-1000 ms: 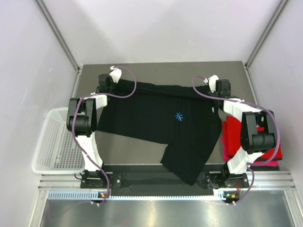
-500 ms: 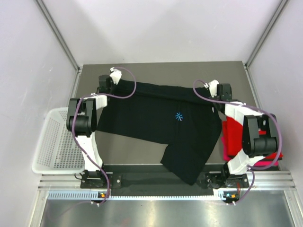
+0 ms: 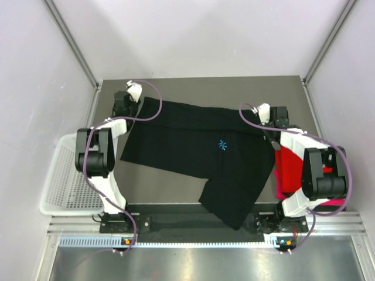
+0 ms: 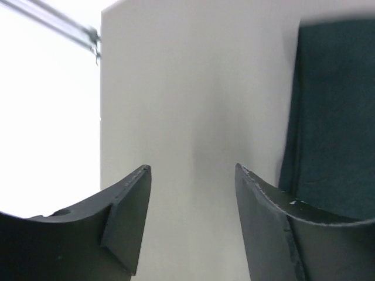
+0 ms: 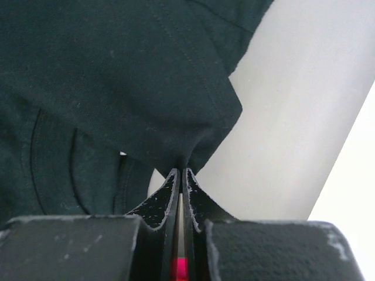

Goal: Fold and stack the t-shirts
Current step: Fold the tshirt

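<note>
A large black t-shirt [image 3: 193,146] with a small light-blue mark [image 3: 222,144] lies spread across the table, one part hanging over the near edge. My left gripper [image 3: 124,100] stands just left of its far left corner. In the left wrist view that gripper [image 4: 193,175] is open over bare table, the black cloth [image 4: 334,117] off to its right. My right gripper [image 3: 270,122] is at the shirt's far right corner. In the right wrist view it [image 5: 181,171] is shut on a pinch of the black cloth [image 5: 117,76]. A folded red t-shirt [image 3: 288,170] lies on a magenta one [image 3: 331,202] at the right.
A white mesh basket [image 3: 61,175] sits off the table's left edge. Grey walls and metal frame posts close in the back and both sides. The right arm's elbow [image 3: 322,175] stands over the red stack.
My left gripper has opened, let go of the shirt's far left corner and moved a little left and away. That corner now lies on the table. The right gripper still holds its corner.
</note>
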